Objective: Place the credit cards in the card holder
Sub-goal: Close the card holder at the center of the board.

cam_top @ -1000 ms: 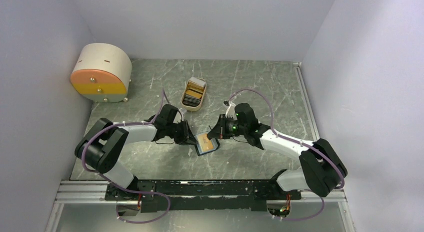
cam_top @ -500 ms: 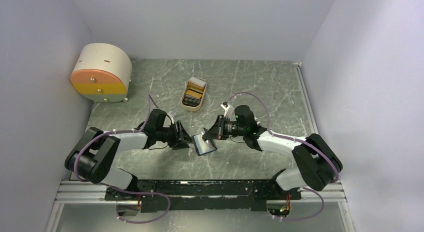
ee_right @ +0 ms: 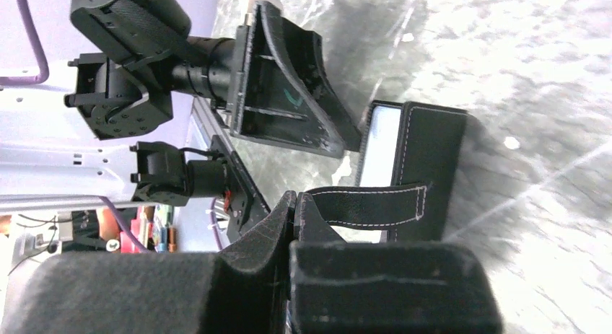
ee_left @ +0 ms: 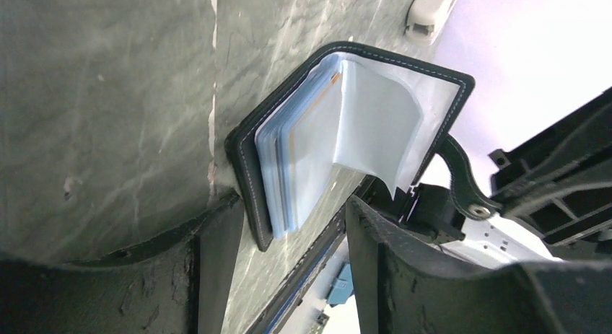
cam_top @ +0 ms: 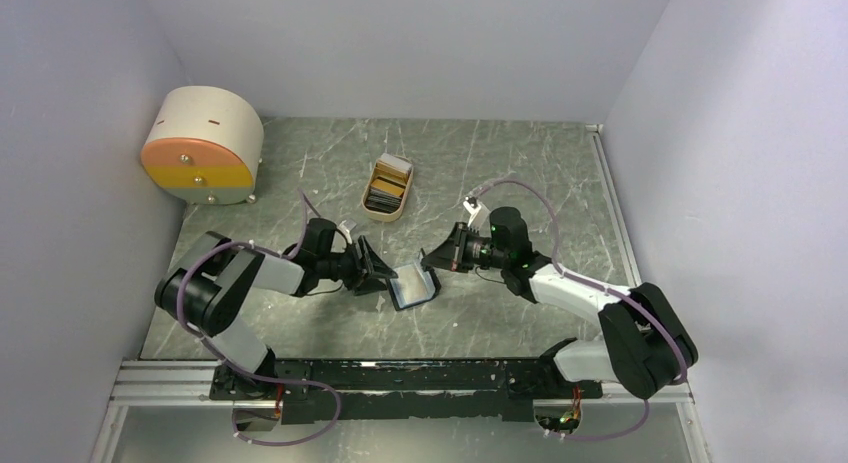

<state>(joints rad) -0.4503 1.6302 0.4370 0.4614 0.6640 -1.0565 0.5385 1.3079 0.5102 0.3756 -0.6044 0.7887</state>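
Beyond the card holder (cam_top: 413, 286) sits a tray (cam_top: 382, 218).

Matt black, finely grained leather-look cover on the card holder (ee_left: 242, 143), edged in pale stitching. Inside, glossy, translucent blue-grey plastic pockets (ee_left: 375, 110). Small, shiny metal-look snap (ee_left: 474, 210) on the matt tab (ee_left: 453, 172). Coarse, matt black plastic on the right gripper (ee_right: 294, 203). Underneath, smooth green-grey marble-look table (cam_top: 500, 163) with a dull sheen.
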